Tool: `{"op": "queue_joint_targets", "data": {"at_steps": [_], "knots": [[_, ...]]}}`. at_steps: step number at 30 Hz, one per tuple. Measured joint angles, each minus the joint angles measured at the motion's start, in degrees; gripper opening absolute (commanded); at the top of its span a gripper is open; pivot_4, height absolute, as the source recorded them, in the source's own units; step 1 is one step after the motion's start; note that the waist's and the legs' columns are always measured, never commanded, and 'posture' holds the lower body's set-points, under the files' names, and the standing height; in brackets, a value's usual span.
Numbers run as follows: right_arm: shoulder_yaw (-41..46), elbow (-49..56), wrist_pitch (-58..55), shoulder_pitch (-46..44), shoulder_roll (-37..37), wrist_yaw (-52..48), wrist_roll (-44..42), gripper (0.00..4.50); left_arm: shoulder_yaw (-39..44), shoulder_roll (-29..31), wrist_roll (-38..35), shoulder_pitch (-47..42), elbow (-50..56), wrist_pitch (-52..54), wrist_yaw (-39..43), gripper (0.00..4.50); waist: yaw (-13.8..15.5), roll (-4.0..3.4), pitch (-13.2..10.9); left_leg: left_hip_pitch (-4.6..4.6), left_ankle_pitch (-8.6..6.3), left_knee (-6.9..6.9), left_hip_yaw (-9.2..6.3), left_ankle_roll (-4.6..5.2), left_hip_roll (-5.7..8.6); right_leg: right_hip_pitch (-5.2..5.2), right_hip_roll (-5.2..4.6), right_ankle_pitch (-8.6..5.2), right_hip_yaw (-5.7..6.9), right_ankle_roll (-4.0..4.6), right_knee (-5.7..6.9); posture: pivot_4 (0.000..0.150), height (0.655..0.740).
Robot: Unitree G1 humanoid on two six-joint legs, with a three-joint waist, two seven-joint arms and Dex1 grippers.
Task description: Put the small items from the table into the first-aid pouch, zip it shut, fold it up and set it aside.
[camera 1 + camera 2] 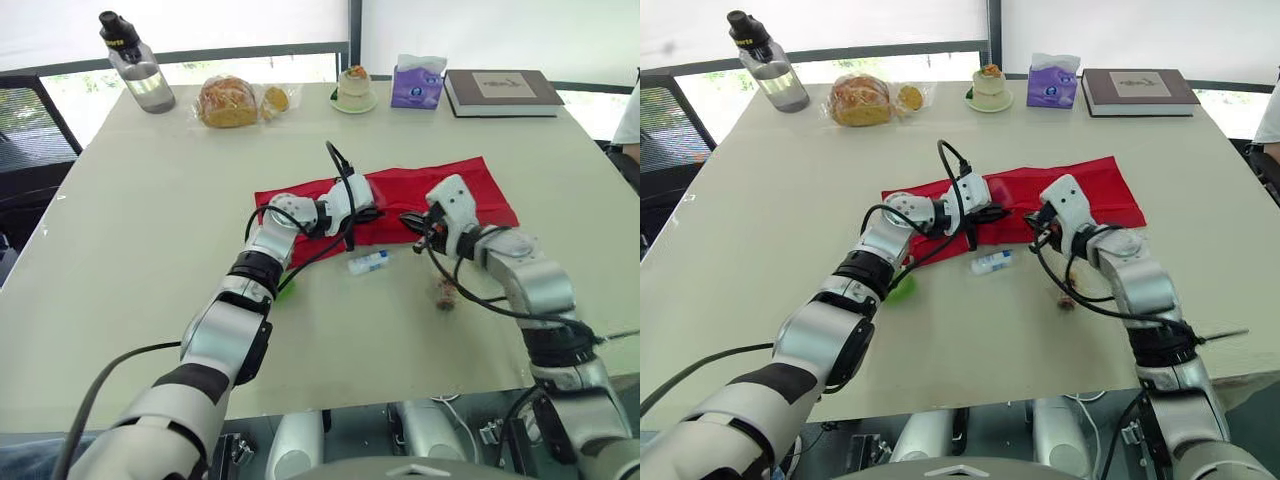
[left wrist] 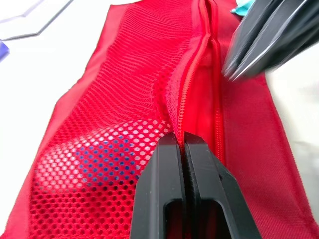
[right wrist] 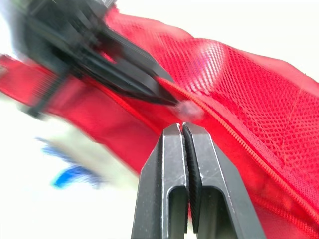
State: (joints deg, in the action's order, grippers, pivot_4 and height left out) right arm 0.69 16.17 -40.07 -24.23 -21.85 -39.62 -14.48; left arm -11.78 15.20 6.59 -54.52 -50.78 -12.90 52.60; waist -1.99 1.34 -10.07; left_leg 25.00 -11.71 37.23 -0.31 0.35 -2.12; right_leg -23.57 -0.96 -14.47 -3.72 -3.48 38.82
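As left claw (image 1: 372, 213) and right claw (image 1: 410, 220) touch pouch (image 1: 480, 190), tube (image 1: 368, 262) beside

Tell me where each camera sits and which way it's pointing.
Left eye view: on the head, looking forward and down at the table; both arms show.
Right eye view: same head, slightly offset; shares that whole scene.
Left wrist view: on the left wrist, along the left end effector at the red pouch zipper.
Right wrist view: on the right wrist, along the right end effector; shares that zipper.

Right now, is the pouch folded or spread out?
Spread out: the red pouch lies flat as one long strip on the table, no fold.
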Motion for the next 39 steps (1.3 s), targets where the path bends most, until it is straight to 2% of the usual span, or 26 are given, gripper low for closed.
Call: {"op": "queue_joint_targets", "data": {"at_steps": [9,12,16,18,20,28,32,39], "knots": [[13.7,5.2,3.5,8.4,-11.5,-5.0,-7.3,0.1,0.0,1.8,0.2,0.6,0.5,0.1,-0.7,0.0,0.0,0.0,0.0,-0.05,0.0,0.03,0.04,0.0,0.01,0.02,0.01,0.0,-0.04,-0.01,0.01,0.15,0.74],[18.5,5.7,2.0,12.0,-18.0,-10.0,-12.9,0.93,0.0,2.1,0.2,0.5,-0.2,-0.3,-0.8,0.0,-0.1,0.0,0.0,-0.06,0.0,0.03,0.04,0.01,0.01,0.02,0.01,0.0,-0.05,-0.01,0.02,0.15,0.74],[24.3,6.6,0.2,16.3,-23.6,-16.0,-19.1,2.84,0.1,2.8,-0.1,-0.1,-1.9,-0.4,-0.7,0.0,-0.1,0.0,0.0,-0.1,0.0,0.01,0.02,0.0,0.01,0.05,0.03,0.0,-0.06,-0.01,0.02,0.15,0.74],[30.9,6.9,-1.2,19.9,-25.4,-20.7,-26.0,3.93,0.7,3.8,-0.1,-0.8,-3.5,-0.9,-0.6,0.0,-0.1,0.02,0.0,-0.09,0.0,0.01,0.05,0.0,0.01,0.05,0.03,0.0,-0.07,-0.01,0.01,0.15,0.74],[34.5,7.1,-1.9,21.2,-26.6,-22.6,-29.5,4.39,1.1,4.5,-0.1,-1.2,-4.2,-1.3,-0.5,0.0,-0.2,0.01,0.0,-0.11,0.0,0.02,0.07,0.01,0.01,0.06,0.01,0.0,-0.1,-0.01,0.02,0.15,0.74],[47.9,4.6,-3.8,27.4,-35.3,-28.9,-34.4,4.39,1.2,5.3,-0.1,-1.8,-6.6,-2.8,0.8,0.0,0.1,0.03,0.0,-0.13,0.0,0.02,0.07,0.0,0.02,0.11,0.0,-0.01,-0.09,-0.02,-0.03,0.15,0.74],[56.5,1.9,-7.9,34.1,-40.0,-34.2,-35.4,4.39,1.2,5.5,-0.1,-2.5,-7.3,-3.0,1.1,0.0,0.2,0.03,0.0,-0.14,0.0,0.03,0.08,0.0,0.02,0.11,0.0,-0.02,-0.09,-0.03,-0.03,0.15,0.74],[60.1,1.4,-9.7,37.3,-42.3,-37.5,-35.0,4.39,1.2,5.5,-0.1,-2.6,-7.8,-3.0,1.3,0.0,0.0,0.04,0.0,-0.14,-0.01,0.02,0.08,0.0,0.01,0.11,0.0,-0.1,-0.1,-0.17,-0.04,0.15,0.74]]}}
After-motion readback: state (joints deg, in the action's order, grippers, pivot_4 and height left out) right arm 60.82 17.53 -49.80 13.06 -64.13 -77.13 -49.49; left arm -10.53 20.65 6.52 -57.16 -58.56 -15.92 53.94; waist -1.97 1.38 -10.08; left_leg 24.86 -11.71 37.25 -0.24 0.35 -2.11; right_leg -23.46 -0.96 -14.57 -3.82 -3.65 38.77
